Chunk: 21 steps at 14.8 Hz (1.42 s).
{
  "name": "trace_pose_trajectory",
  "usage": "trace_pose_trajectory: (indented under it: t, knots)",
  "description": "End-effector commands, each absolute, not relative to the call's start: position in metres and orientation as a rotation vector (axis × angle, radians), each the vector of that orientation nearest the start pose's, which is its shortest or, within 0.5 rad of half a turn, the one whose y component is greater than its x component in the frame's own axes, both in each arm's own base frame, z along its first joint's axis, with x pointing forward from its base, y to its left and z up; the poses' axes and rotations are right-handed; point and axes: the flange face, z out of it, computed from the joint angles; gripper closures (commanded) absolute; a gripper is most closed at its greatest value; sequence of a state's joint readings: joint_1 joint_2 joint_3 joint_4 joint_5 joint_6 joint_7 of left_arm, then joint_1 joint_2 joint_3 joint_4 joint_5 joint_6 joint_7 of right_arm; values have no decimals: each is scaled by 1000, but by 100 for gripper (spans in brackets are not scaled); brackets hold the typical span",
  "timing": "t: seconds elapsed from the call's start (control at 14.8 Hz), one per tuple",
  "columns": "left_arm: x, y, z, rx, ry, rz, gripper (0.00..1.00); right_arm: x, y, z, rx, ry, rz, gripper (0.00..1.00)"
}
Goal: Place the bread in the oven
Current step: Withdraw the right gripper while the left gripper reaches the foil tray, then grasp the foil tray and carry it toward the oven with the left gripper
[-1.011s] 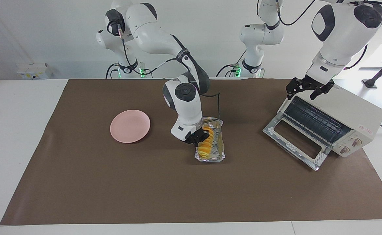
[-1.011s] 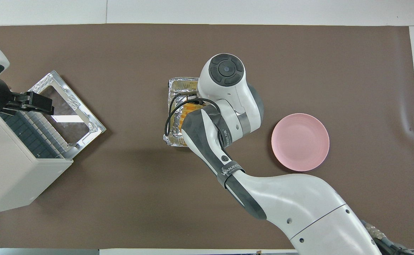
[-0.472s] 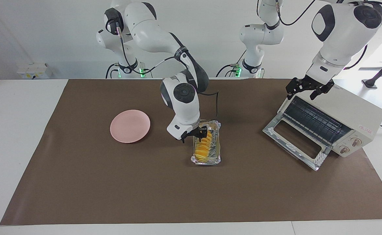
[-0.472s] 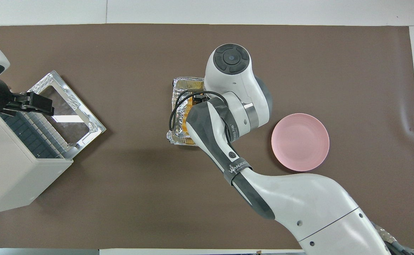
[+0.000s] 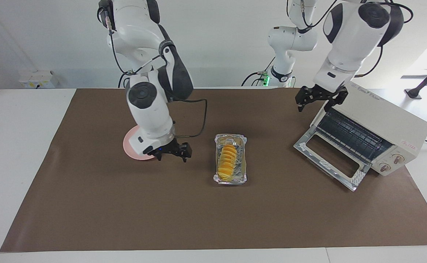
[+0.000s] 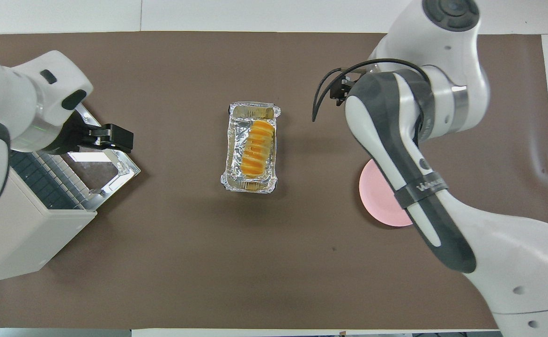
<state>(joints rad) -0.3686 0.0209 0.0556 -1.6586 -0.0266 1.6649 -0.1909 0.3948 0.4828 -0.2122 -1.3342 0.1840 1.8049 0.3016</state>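
The bread (image 5: pixel 228 162) (image 6: pixel 255 147), a row of yellow-orange slices, lies in a crinkled foil tray (image 5: pixel 243 174) (image 6: pixel 231 154) in the middle of the brown mat. Nothing touches it. My right gripper (image 5: pixel 172 158) hangs open and empty well above the mat, between the tray and the pink plate. In the overhead view its own wrist hides it. The cream oven (image 5: pixel 381 122) (image 6: pixel 16 224) stands at the left arm's end with its glass door (image 5: pixel 330 160) dropped open and the wire rack showing. My left gripper (image 5: pixel 313 106) (image 6: pixel 117 139) hovers open over the oven's upper front corner.
A round pink plate (image 5: pixel 131 150) (image 6: pixel 379 203) sits toward the right arm's end, partly covered by the right arm. The open oven door juts out onto the mat toward the tray. The brown mat (image 5: pixel 199 219) covers most of the white table.
My right gripper opened, let go of the tray's edge, rose and swung away toward the plate. The tray settled a little. The left gripper drifted slightly toward the table's middle.
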Motion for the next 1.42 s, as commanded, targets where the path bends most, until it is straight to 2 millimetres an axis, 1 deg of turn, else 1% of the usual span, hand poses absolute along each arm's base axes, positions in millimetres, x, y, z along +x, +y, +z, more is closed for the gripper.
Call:
trace_pose_trajectory:
  t: [0.0, 0.07, 0.13, 0.2, 0.27, 0.34, 0.4, 0.47, 0.54, 0.67, 0.74, 0.81, 0.94, 1.08, 1.28, 1.35]
  knots:
    - [549, -279, 536, -3141, 171, 91, 0, 675, 91, 487, -3035, 122, 46, 0]
    - [555, -317, 512, -3138, 181, 108, 0, 674, 59, 495, -3034, 77, 48, 0]
    - [559, -344, 490, -3167, 192, 118, 0, 672, 30, 500, -3032, 24, 51, 0]
    - [554, -381, 466, -3192, 211, 95, 0, 670, 4, 505, -3041, -9, 44, 0]
    - [549, -406, 447, -3197, 216, 69, 0, 667, -15, 512, -3059, -37, 44, 0]
    - [553, -425, 417, -3186, 209, 77, 0, 662, -29, 519, -3076, -64, 44, 0]
    - [559, -448, 396, -3178, 235, 72, 0, 658, -45, 524, -3093, -73, 49, 0]
    - [563, -464, 373, -3165, 258, 75, 0, 654, -56, 529, -3102, -86, 50, 0]
    - [565, -471, 364, -3168, 267, 55, 0, 649, -66, 536, -3102, -108, 55, 0]
    - [554, -486, 359, -3162, 310, 45, 0, 637, -91, 549, -3092, -134, 67, 0]
    - [551, -492, 345, -3149, 324, 48, 2, 620, -112, 563, -3077, -139, 94, 0]
    - [553, -492, 342, -3147, 327, 34, 8, 608, -122, 574, -3072, -122, 102, 0]
    - [553, -492, 342, -3146, 328, 31, 16, 593, -126, 591, -3077, -116, 113, 0]
    - [553, -491, 336, -3148, 326, 24, 17, 580, -130, 605, -3073, -106, 110, 0]
    - [548, -490, 327, -3127, 326, 37, 26, 563, -128, 622, -3059, -104, 134, 0]
    - [542, -493, 322, -3120, 326, 50, 28, 556, -131, 624, -3052, -96, 153, 0]
